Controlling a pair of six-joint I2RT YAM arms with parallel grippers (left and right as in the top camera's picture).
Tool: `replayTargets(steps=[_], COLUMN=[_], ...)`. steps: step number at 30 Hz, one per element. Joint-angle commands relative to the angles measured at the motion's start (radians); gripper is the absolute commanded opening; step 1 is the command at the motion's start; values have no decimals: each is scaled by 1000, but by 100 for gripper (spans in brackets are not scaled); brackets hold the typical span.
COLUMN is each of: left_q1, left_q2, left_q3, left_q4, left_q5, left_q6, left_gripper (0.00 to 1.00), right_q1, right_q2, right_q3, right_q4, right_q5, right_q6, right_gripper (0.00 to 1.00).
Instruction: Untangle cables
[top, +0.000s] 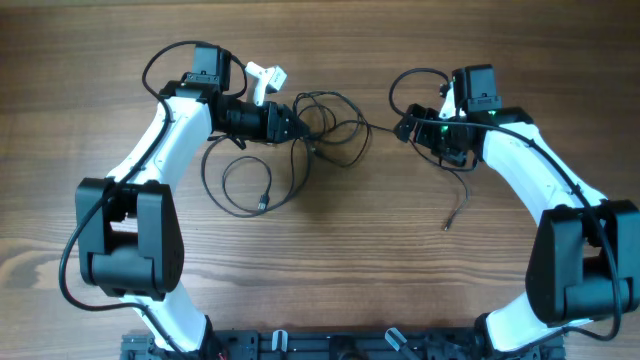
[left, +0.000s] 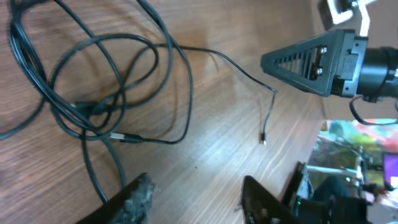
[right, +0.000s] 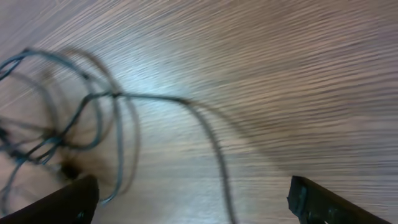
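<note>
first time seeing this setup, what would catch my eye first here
The knot of thin black cables in the upper middle of the wooden table stands out first, one loose loop spilling beside the left arm. The left gripper and right gripper flank it from either side, both open, and a single strand runs from the knot toward the right one.

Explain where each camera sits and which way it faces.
Overhead: above the table, facing straight down on the cables; left arm and right arm show.
Left wrist: low over the table, facing the right arm; own open jaws at bottom.
Right wrist: blurred, near the table, facing the cables; own open jaws in bottom corners.
All three share the cables.
</note>
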Motion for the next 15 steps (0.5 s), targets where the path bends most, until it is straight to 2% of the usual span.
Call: replayTargets(steps=[1, 3, 6, 7, 9, 10, 15], left_q1=[6, 6, 6, 7, 9, 11, 14], left_q2=[13, 13, 13, 13, 13, 13, 13], left_q3=[-5, -5, -5, -5, -5, -5, -5], left_q4=[31, 42, 35, 21, 2, -1, -5], left_q5=[-133, -245, -523, -648, -768, -784, -781], left_q6=[-122, -213, -432, -531, -625, -636, -635], left_gripper=[53, 54, 55, 59, 79, 83, 89], right_q1=[3, 3, 3, 6, 23, 33, 132], right_q2=[-4, -3, -3, -3, -2, -2, 12], right_q3=[-8, -8, -8, -8, -8, -8, -8], right_q4=[11, 42, 138, 179, 246, 267, 391], right_q5=[199, 169, -88, -186, -240, -239, -224], right_q6=[13, -18, -152, -180, -172, -166, -151], right_gripper=[100, 100, 100, 98, 91, 89, 87])
